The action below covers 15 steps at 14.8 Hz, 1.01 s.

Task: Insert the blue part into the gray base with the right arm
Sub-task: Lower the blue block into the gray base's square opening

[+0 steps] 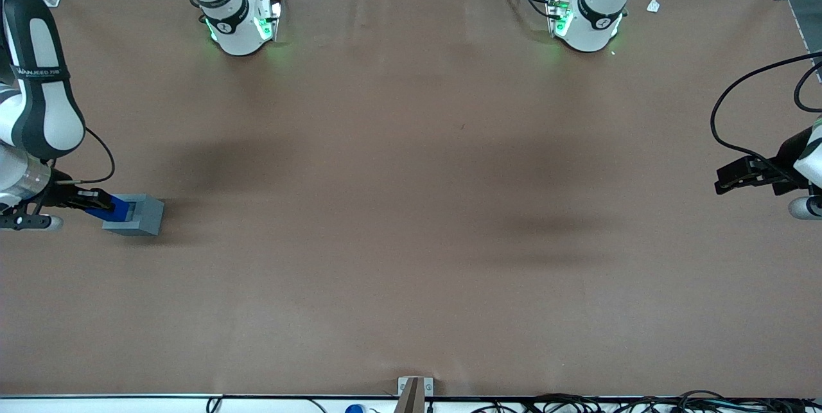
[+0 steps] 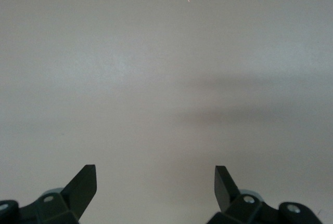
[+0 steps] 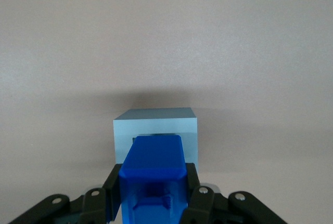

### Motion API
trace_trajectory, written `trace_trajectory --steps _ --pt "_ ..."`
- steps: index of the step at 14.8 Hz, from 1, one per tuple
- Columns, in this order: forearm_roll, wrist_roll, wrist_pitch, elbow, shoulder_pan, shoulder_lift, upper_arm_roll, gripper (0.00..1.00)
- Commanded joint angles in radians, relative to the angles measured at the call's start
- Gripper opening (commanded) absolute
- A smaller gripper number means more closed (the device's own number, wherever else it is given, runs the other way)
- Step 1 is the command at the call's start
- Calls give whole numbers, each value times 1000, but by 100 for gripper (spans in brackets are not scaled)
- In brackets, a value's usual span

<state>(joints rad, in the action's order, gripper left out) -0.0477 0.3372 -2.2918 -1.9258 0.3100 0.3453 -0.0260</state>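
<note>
The gray base [image 1: 138,216] rests on the brown table at the working arm's end. My right gripper [image 1: 96,202] is shut on the blue part [image 1: 110,207], held upright at the base's top, its tip reaching toward the square recess. In the right wrist view the blue part [image 3: 152,174] sits clamped between both black fingers [image 3: 113,195], its leading end over the opening of the gray base [image 3: 155,125]. The recess is mostly hidden by the blue part.
The brown table [image 1: 411,194] spreads wide toward the parked arm's end. Two white arm bases [image 1: 241,24] [image 1: 587,18] stand farther from the front camera. A small bracket [image 1: 414,390] sits at the table's near edge.
</note>
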Motion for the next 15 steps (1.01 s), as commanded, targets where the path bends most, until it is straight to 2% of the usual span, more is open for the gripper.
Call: trace_trajectory --steps 1,15 --pt "-11 -6 -12 -10 18 -2 14 28" --pt "-11 -24 -15 -15 5 15 14 29"
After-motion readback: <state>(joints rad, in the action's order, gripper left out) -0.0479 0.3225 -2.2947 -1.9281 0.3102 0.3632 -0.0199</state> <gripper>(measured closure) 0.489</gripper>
